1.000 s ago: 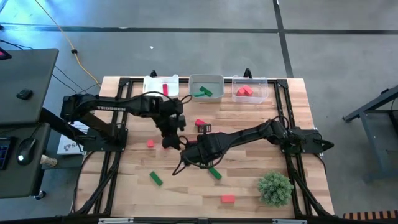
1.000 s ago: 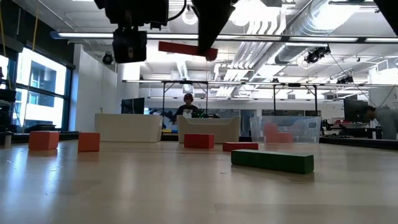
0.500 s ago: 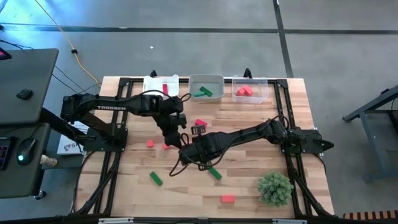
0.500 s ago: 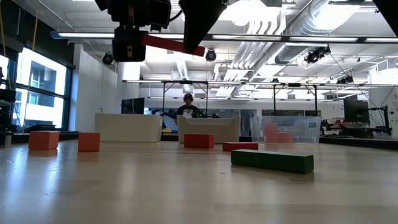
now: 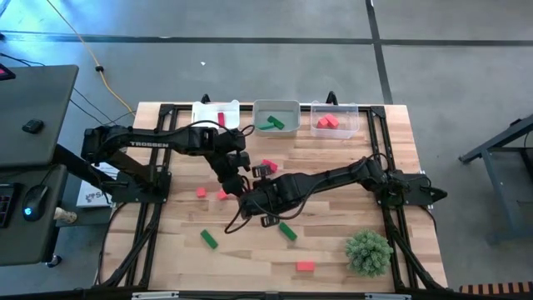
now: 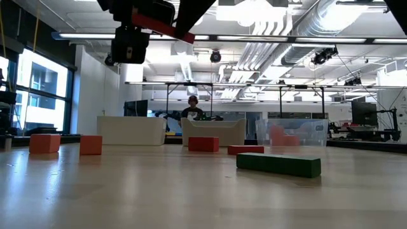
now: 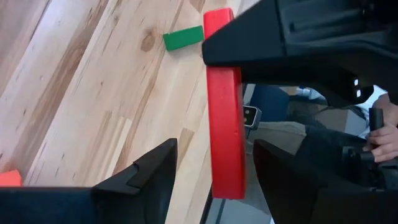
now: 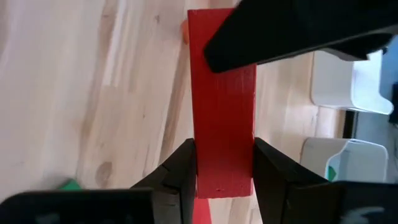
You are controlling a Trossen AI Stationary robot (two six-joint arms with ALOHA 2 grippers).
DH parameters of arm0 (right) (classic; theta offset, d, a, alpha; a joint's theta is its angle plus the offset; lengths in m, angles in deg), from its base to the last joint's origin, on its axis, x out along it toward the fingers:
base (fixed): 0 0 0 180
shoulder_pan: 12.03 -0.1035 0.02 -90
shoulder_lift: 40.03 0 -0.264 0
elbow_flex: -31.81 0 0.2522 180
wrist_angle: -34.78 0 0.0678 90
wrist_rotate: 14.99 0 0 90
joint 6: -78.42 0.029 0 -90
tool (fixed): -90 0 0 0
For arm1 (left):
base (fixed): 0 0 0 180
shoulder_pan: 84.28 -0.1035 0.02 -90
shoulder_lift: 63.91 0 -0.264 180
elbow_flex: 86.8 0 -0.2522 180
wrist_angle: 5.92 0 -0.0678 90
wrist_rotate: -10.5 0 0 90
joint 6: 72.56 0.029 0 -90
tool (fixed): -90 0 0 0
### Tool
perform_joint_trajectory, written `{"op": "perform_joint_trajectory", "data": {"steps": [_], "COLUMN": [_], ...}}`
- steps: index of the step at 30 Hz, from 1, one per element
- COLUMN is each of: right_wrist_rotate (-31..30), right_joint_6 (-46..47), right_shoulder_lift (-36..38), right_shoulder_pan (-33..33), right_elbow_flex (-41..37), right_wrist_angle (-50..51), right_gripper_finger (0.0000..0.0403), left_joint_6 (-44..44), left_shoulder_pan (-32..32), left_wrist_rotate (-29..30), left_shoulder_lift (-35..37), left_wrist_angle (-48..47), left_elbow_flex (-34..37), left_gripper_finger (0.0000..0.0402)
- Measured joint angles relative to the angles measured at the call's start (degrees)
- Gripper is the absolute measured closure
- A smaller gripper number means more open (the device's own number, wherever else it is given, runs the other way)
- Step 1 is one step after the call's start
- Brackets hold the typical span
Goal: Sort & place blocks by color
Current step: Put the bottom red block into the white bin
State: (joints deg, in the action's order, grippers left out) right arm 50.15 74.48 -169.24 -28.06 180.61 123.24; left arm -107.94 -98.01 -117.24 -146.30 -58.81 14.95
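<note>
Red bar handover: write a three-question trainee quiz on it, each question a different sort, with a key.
1. True or false: the right gripper holds the red bar in its jaws.
2. The left gripper has its jaws: A) open around the bar, B) shut on the bar, C) shut on a green block.
3. Fill in: the green bar on the table lies ____ the arms in the low view.

Key: 1 true; 2 A; 3 below.
</note>
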Motion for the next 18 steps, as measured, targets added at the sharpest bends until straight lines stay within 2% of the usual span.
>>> {"op": "perform_joint_trajectory", "data": {"steps": [6, 18], "right_wrist_rotate": [-0.76, -1.55], "right_joint_6": [1.47, 2.61], "right_shoulder_lift": [0.00, 0.00], "right_shoulder_pan": [0.34, 0.41], "right_elbow_flex": [0.00, -0.02], "right_wrist_angle": [-0.06, 0.14], "right_gripper_finger": [0.0304, 0.0304], "left_joint_6": [-2.36, -2.34], "left_shoulder_pan": [-0.46, -0.58], "left_wrist_rotate": [-0.24, -0.98], "left_shoulder_lift": [0.00, 0.04], "left_wrist_angle": [0.00, 0.59], "left_elbow_flex": [0.00, 0.00], "left_gripper_finger": [0.0218, 0.0345]}}
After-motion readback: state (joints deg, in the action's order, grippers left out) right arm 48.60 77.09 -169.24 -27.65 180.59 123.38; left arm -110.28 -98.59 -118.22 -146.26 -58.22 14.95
